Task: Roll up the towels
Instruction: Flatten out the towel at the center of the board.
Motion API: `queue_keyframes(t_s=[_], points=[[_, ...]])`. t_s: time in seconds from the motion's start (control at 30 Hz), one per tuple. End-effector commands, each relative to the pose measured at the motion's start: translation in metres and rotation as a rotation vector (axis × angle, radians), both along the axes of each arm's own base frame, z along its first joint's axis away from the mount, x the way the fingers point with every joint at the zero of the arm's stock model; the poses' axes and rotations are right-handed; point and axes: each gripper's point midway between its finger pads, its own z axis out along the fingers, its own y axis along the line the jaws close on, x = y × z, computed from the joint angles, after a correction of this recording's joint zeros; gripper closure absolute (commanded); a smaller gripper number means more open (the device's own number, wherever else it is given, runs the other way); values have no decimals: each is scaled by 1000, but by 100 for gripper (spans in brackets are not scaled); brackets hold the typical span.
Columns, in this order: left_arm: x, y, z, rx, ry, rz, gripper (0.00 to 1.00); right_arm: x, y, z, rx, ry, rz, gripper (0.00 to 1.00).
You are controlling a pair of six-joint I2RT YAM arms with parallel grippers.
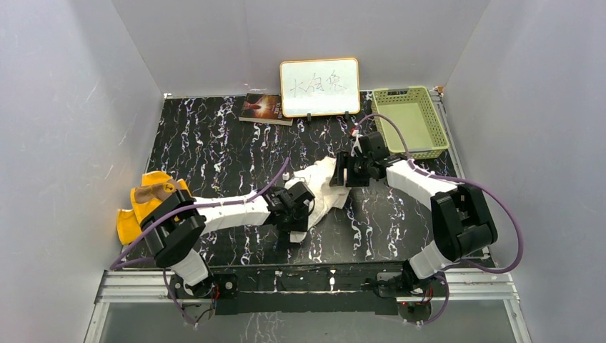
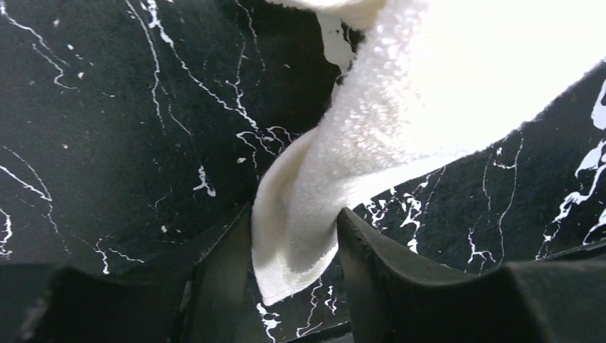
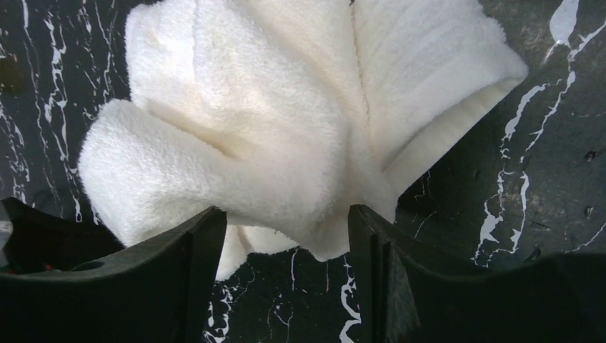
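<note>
The top camera looks down from high behind the black marbled table [image 1: 214, 143]; both wrist cameras closely share the cream-white cloth towel [image 3: 243, 121].

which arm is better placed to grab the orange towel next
Left. The orange towel lies at the table's left edge, right beside the left arm; the right tool is closing on the cream towel mid-table, farther away.

towels 2: cream-white towel [image 1: 323, 184] 1, orange-yellow towel [image 1: 141, 209] 1 | board [image 1: 319, 86] 1 | book [image 1: 264, 107] 1 | basket [image 1: 409, 120] 1 | arms 2: left arm [image 1: 229, 211], right arm [image 1: 423, 180]
</note>
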Motion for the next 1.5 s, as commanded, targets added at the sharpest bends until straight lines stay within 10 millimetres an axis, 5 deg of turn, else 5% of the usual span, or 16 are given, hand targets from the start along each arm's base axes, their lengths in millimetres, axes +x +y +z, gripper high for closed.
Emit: queue_keyframes(t_s=[0.0, 0.07, 0.13, 0.2, 0.27, 0.37, 0.43, 0.5, 0.57, 0.8, 1.1, 1.23, 1.37, 1.47], points=[[-12, 11, -7, 13, 32, 14, 58, 9, -2, -3, 4, -49, -14, 38], [-14, 13, -8, 9, 35, 25, 68, 8, -2, -5, 11, -50, -13, 48], [-12, 18, -3, 18, 20, 40, 95, 7, 1, 0, 27, -58, -1, 73], [-3, 26, 13, 46, -16, 57, 100, 13, 5, 22, 57, -98, 2, 97], [16, 46, 54, 94, -77, 75, 100, 30, 11, 82, 98, -213, -7, 100], [72, 93, 148, 67, -248, 179, 100, 46, 16, 207, 208, -438, -39, 100], [105, 135, 208, 9, -375, 256, 100, 48, 15, 254, 243, -534, -56, 100], [128, 185, 252, 2, -470, 363, 100, 51, 14, 263, 234, -537, -50, 100], [138, 208, 266, 42, -483, 385, 100, 47, 18, 271, 256, -541, -29, 100], [172, 223, 299, 103, -547, 355, 100, 47, 31, 318, 322, -635, 51, 100], [266, 243, 395, 64, -740, 377, 100, 104, 54, 406, 333, -794, 122, 100], [262, 248, 398, 52, -738, 402, 100, 98, 59, 420, 366, -782, 145, 100], [230, 249, 371, 47, -694, 407, 100, 57, 57, 405, 394, -747, 167, 100], [179, 267, 337, 93, -665, 473, 100, 19, 68, 336, 359, -633, 175, 100]])
